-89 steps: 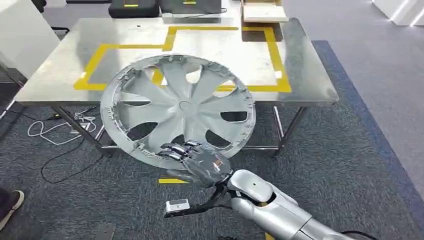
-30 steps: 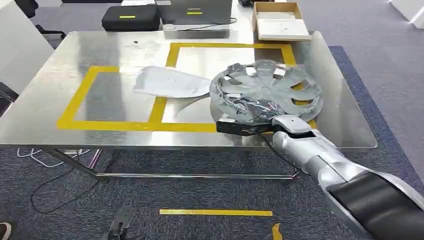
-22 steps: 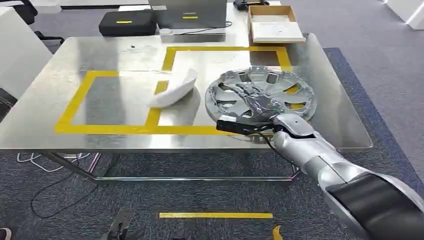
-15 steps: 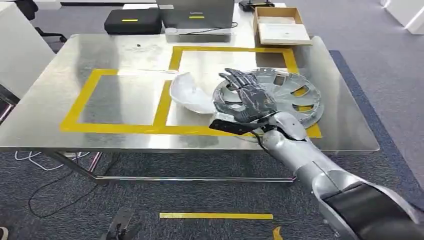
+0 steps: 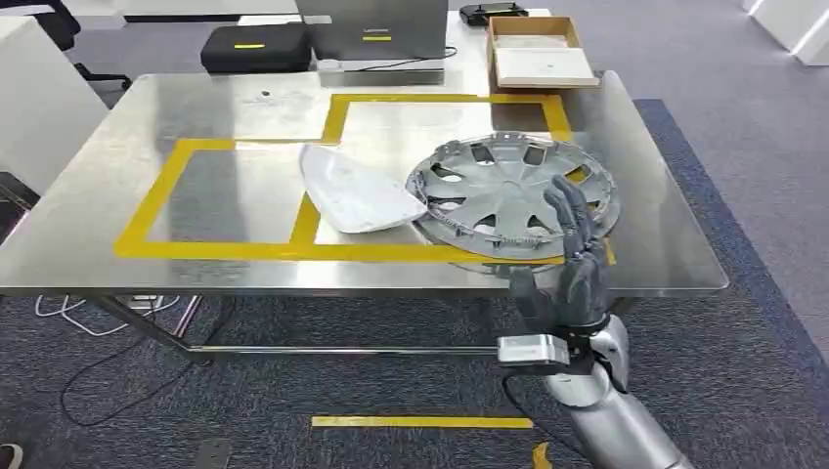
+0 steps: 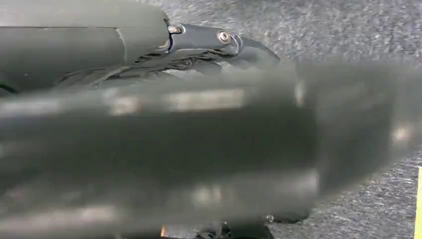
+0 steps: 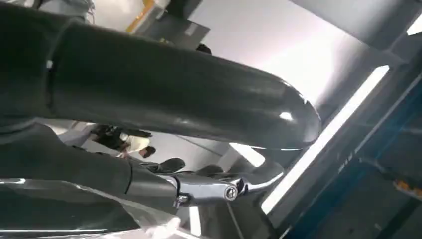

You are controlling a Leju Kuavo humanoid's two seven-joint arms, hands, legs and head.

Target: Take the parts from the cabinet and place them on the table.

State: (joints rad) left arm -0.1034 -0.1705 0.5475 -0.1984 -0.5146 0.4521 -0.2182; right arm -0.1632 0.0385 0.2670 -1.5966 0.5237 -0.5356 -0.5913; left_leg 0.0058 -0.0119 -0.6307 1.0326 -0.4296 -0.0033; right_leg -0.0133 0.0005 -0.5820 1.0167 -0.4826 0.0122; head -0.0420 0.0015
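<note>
Hubcap, one of them, lies flat on the steel table, right of centre, overlapping the yellow tape outline near the front edge. Touching its left rim is one white curved panel, the second part on the table. That makes two parts set down, one of each kind.

From the head view, the right hand stands upright just in front of the table's near edge, fingers spread and pointing up, holding nothing; it is close to the hubcap's near rim, but I judge it clear of it. At the far edge I count one black case, one grey laptop and one open cardboard box.

My guess is that the hubcap is light, thin plastic: stiff across the spokes, a bit springy at the rim, and smooth enough to slide on the steel. The rim, or a gap between spokes, looks the best place to take hold. The small clips round the edge could snap if squeezed.

The left wrist view is mostly a dark blur over grey carpet; I cannot tell how the left hand is set.

The right wrist view looks up past dark fingers toward ceiling lights, with nothing in the hand.
</note>
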